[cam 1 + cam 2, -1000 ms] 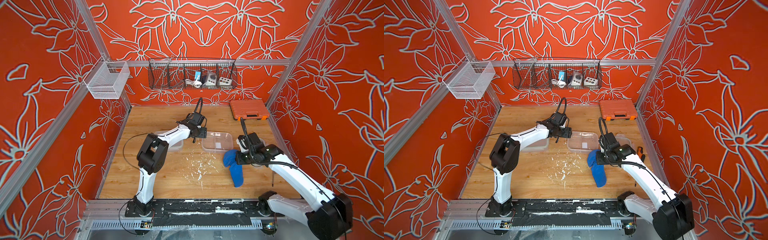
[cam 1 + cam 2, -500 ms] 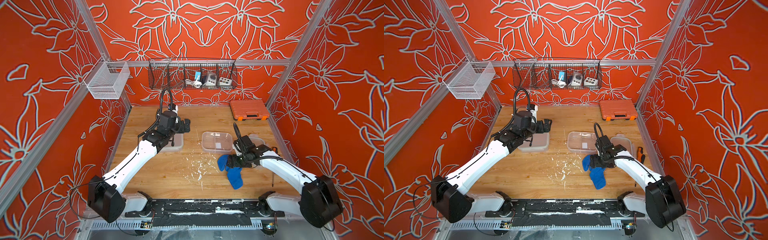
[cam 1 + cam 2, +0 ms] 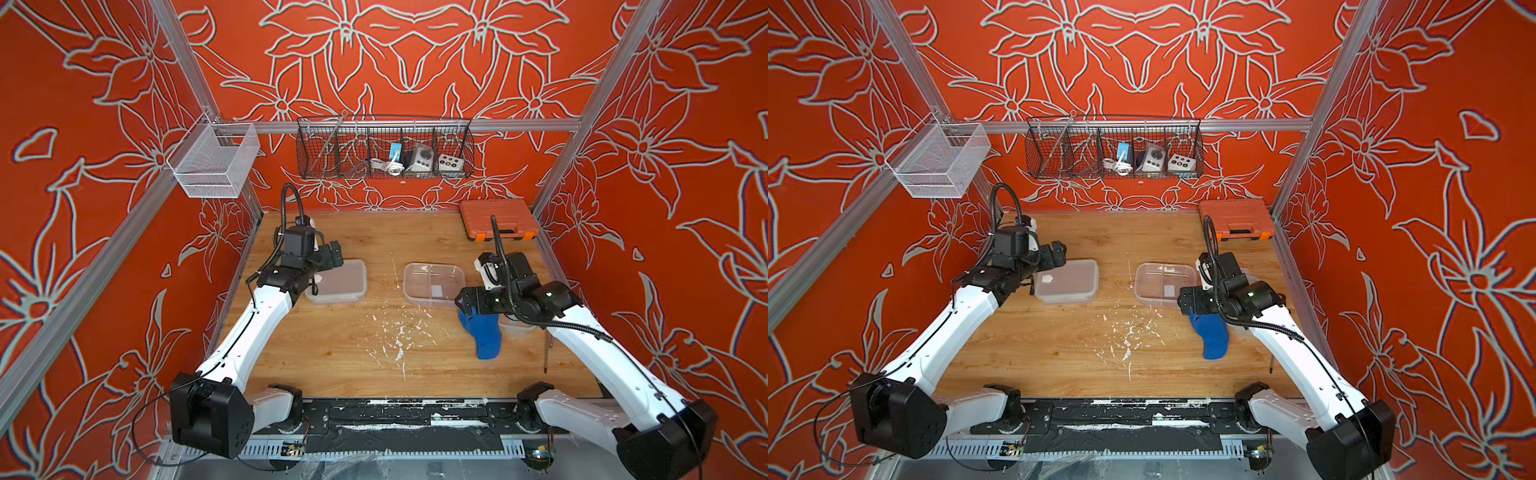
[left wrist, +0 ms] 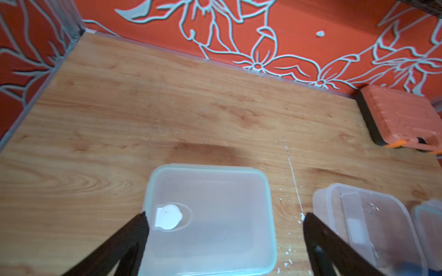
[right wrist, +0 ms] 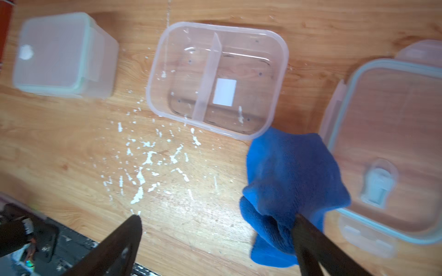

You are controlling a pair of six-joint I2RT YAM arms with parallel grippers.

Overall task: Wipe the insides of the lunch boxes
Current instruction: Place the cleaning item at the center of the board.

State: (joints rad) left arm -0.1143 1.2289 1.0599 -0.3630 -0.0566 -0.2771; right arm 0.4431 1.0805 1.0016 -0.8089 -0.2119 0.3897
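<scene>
Heads up, both your sets of jaws are spread wide and pinching nothing. Your left jaws hang over the lidded lunch box (image 4: 210, 219) on the left of the counter (image 3: 353, 353). The divided lunch box (image 5: 181, 78) sits open mid-counter, white sticker inside, with white flecks (image 5: 146, 162) scattered in front. Your right jaws are by the blue cloth (image 5: 291, 172) lying between that box and a loose lid (image 5: 392, 148). One finger (image 5: 308, 239) overlaps the cloth, can't tell if it touches.
</scene>
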